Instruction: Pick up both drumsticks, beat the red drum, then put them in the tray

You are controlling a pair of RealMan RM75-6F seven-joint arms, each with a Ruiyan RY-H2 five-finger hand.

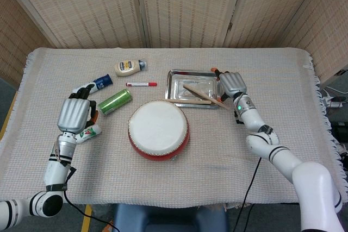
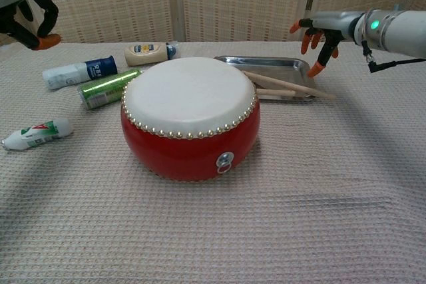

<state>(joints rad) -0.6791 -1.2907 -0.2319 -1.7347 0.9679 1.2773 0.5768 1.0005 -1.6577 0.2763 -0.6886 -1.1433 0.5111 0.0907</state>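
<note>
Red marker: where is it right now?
Head view: the red marker lies left of the tray, just below the mayonnaise bottle and behind the red drum.

Head view overhead; chest view low, frontal; both share drum (image 1: 158, 129).

Round red drum with white skin (image 1: 158, 129) at centre of the cloth-covered tabletop (image 1: 217, 150); two wooden drumsticks (image 1: 202, 95) across the rectangular metal tray (image 1: 174, 80); right hand (image 1: 231, 84) beside the tray, left hand (image 1: 74, 113) near a green can (image 1: 115, 101).
</note>
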